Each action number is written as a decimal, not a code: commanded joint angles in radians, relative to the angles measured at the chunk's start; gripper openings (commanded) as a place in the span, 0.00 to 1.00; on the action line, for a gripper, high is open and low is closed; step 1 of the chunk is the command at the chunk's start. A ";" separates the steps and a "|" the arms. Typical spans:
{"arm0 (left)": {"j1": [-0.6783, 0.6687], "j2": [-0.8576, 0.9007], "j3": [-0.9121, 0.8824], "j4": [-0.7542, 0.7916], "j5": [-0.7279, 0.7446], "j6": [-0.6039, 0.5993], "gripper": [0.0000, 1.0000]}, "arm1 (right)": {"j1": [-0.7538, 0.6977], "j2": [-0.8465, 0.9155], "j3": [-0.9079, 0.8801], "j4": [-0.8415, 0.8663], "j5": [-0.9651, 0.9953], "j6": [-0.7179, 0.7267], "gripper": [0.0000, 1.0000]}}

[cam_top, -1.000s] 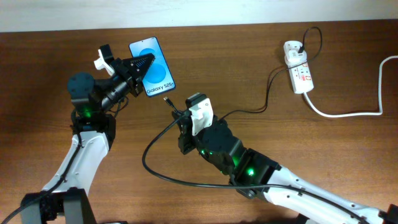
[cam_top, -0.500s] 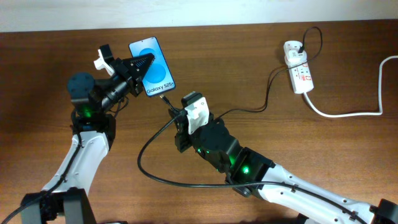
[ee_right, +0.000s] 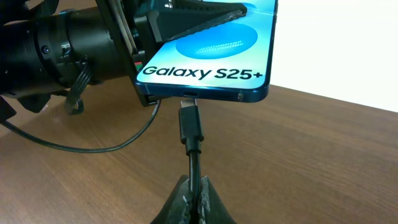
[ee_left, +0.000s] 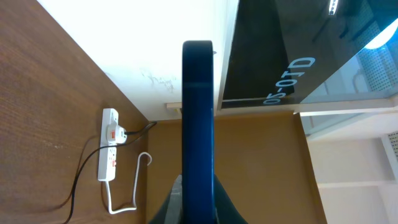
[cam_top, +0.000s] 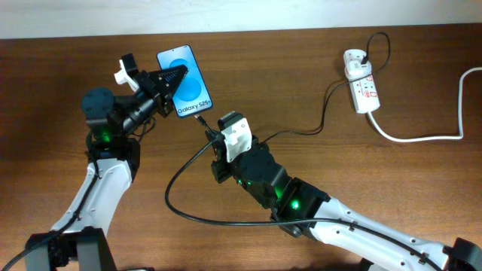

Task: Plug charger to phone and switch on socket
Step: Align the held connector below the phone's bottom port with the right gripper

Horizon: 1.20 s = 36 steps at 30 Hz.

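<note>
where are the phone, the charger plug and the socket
phone (ee_right: 205,73), right wrist view, lit screen at the text
charger (ee_right: 190,124), right wrist view, black plug tip
socket (cam_top: 363,84), overhead view, white strip body

Matt brown wood-grain table (cam_top: 301,75); glossy glass-fronted phone (ee_right: 211,53); smooth white plastic socket (cam_top: 362,89).

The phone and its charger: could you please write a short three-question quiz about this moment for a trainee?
1. True or false: the left gripper is clamped on the phone.
2. Where is the charger plug tip? A) lying loose, far from the phone; B) at the phone's bottom port, its cable pinched by the right gripper; C) held by the left gripper.
3. What colour is the thick lead leaving the socket?
Key: 1 true; 2 B; 3 white.
</note>
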 commanded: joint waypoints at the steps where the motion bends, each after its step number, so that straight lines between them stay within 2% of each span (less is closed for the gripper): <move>1: -0.003 -0.027 0.016 0.010 0.015 0.016 0.00 | 0.006 0.006 0.006 0.007 0.025 -0.019 0.04; 12: -0.003 -0.027 0.016 -0.035 0.015 0.039 0.00 | 0.008 0.003 0.008 0.006 -0.006 -0.033 0.04; 23: 0.010 -0.027 0.016 -0.035 -0.015 0.039 0.00 | 0.008 -0.016 0.008 -0.055 -0.005 -0.041 0.04; 36: 0.010 -0.027 0.016 -0.035 -0.018 0.039 0.00 | 0.008 -0.061 0.008 -0.040 -0.005 -0.040 0.04</move>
